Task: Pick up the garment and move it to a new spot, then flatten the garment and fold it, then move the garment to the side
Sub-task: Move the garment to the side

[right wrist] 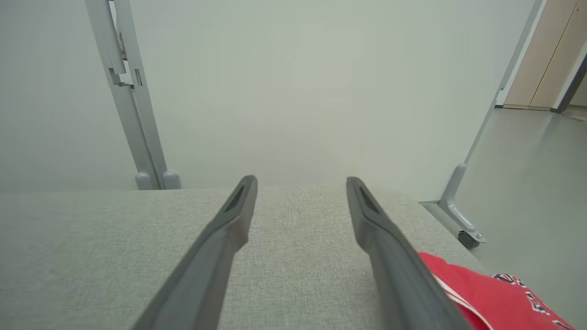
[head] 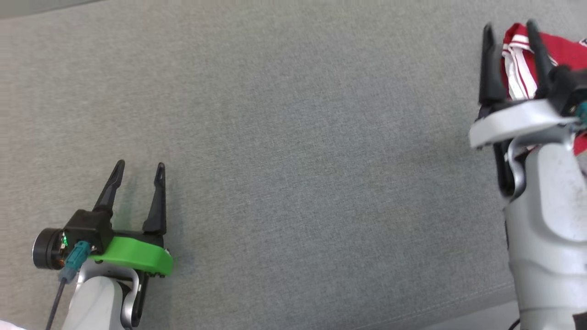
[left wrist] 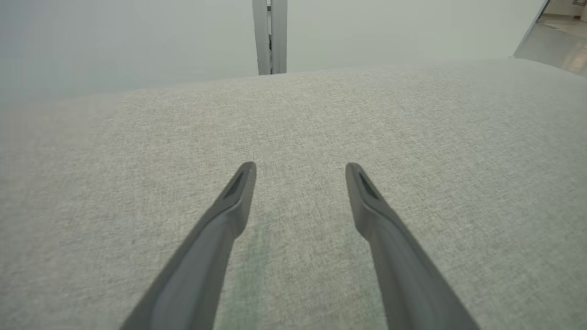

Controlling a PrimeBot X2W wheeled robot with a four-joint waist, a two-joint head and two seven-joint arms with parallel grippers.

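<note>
Both left fingers (head: 110, 188) and right fingers (head: 488, 68) stand apart; the bunched red garment (head: 571, 50) shows no clear long axis.

The red fabric garment (head: 568, 50) with white stripes lies crumpled in a loose heap, not flattened, at the far right of the grey woven surface (head: 293, 137). In the right wrist view the garment (right wrist: 486, 293) shows dark print, perhaps lettering, near the surface's right edge.
</note>
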